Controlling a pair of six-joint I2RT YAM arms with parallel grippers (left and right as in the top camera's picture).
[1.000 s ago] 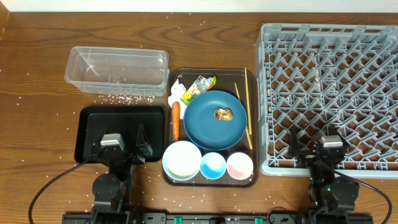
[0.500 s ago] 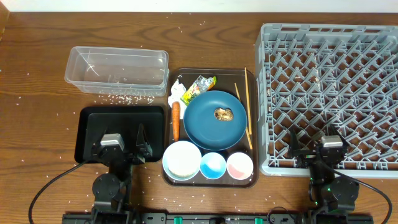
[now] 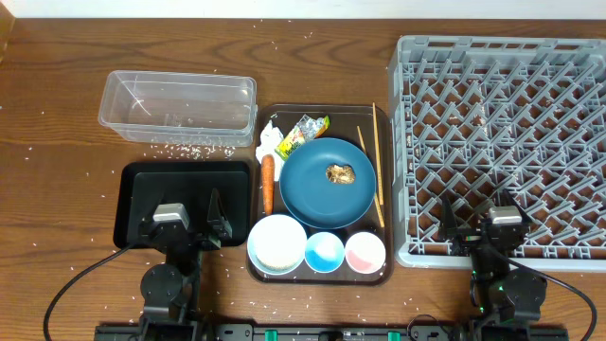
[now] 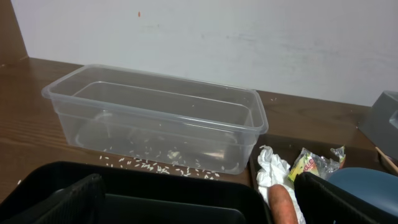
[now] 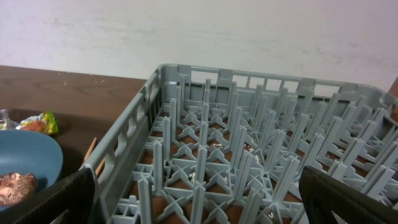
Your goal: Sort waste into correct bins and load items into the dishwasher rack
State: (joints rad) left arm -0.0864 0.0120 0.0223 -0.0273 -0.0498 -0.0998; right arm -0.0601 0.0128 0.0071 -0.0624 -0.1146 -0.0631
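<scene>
Overhead, nothing has shifted since a second ago: both my arms sit at the near edge of the table as before, and every object lies where it lay. My left pincer (image 3: 180, 223) hangs over the black tray (image 3: 133, 185), jaws spread wide with nothing between them. My right pincer (image 3: 490, 227) is just as wide and just as empty, over the near left corner of the grey rack (image 3: 502, 123). The clear tub (image 3: 114, 104) stands on the far left, with rice grains (image 3: 185, 149) scattered along its near wall. Between the bins and the rack lies the brown tray (image 3: 365, 118). It carries the dark-blue plate (image 3: 312, 194) with the food lump (image 3: 341, 173) on it. The carrot (image 3: 268, 182) lies just left of the plate. The tissue (image 3: 270, 140) and the snack wrapper (image 3: 303, 133) sit at its far left, and the chopsticks (image 3: 377, 161) lie along its right. On the near side, from left to right, stand the white bowl (image 3: 276, 243), the blue cup (image 3: 324, 251) and the pink cup (image 3: 365, 253).
</scene>
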